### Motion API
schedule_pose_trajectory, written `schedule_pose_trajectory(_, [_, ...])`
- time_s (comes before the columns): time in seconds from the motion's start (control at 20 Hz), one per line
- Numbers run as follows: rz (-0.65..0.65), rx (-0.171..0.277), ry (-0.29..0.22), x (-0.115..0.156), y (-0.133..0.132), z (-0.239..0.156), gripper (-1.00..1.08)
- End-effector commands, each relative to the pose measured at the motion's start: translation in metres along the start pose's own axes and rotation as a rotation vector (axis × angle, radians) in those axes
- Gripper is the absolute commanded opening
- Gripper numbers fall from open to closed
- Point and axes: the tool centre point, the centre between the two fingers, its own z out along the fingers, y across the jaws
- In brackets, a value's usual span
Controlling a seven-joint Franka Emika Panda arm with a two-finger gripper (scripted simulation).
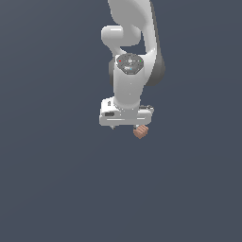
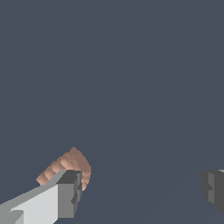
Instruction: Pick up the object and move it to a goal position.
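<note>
The object is a small salmon-brown ridged lump on the dark grey floor, just below the end of the white gripper that lies toward the exterior view's right. The gripper points down, close above the floor. In the wrist view the gripper is open wide, with its two dark fingertips far apart. The object lies right at one fingertip, which hides part of it. It is not in the middle of the gap, and nothing is held.
The floor is a plain dark grey surface. The white arm rises above the gripper. No goal marker shows in either view.
</note>
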Motion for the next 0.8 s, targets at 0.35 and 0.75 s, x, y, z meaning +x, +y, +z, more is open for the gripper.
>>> schedule_pose_trajectory(0.35, [0.038, -0.021, 0.005, 0.002, 0.032, 0.003, 1.0])
schedule_pose_trajectory(0.75, [0.031, -0.024, 0.006, 0.001, 0.035, 0.006, 1.0])
